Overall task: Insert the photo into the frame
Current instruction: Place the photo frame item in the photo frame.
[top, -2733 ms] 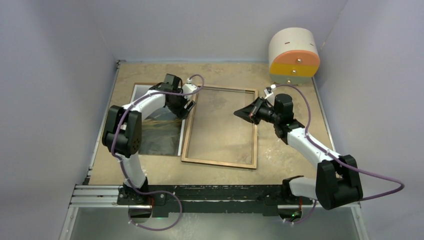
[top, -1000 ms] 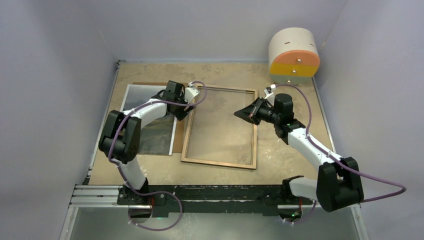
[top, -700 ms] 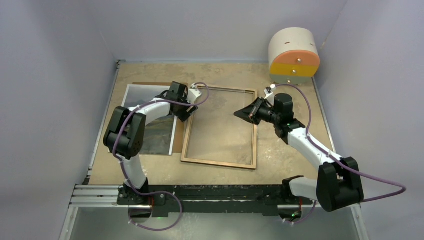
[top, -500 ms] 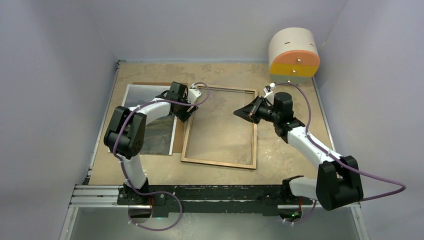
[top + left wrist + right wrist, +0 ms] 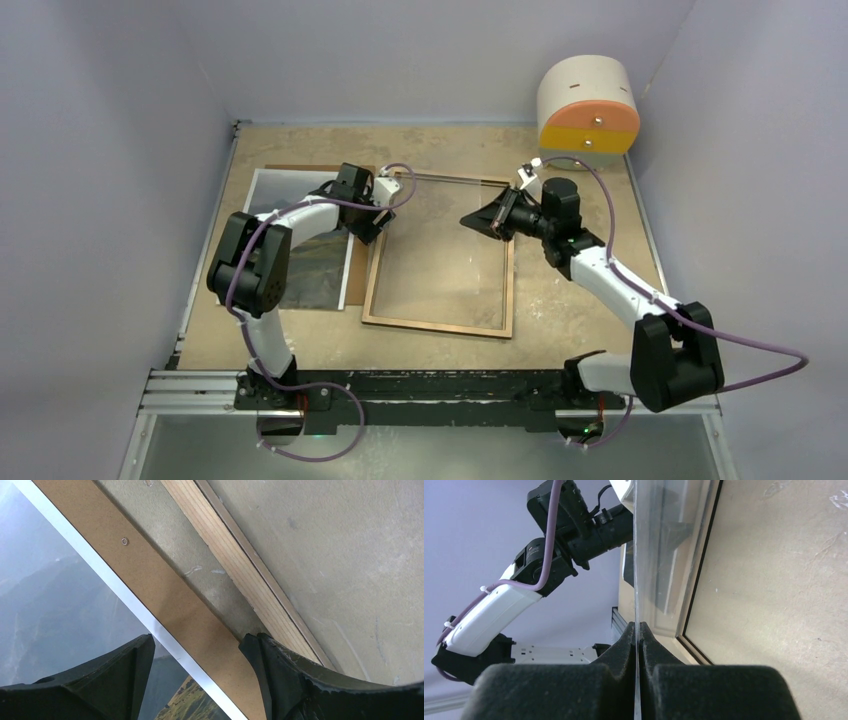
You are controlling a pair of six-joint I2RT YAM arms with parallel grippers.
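Photo (image 5: 315, 275): face up at the left of the table (image 5: 580, 300), on a brown board, just beside the frame and outside it.
Left gripper (image 5: 197, 645): spread wide, straddling the photo's white right border; whether it touches cannot be told.
Board (image 5: 170, 610): a strip shows between photo and frame.
Frame (image 5: 437, 327): flat at mid-table, wood side up.
Pane (image 5: 636, 555): clear, tilted, right side raised over the frame.
Right gripper (image 5: 638, 627): clamped tight on the pane's edge.
Small chest of drawers: tan with an orange and yellow face, far right corner.
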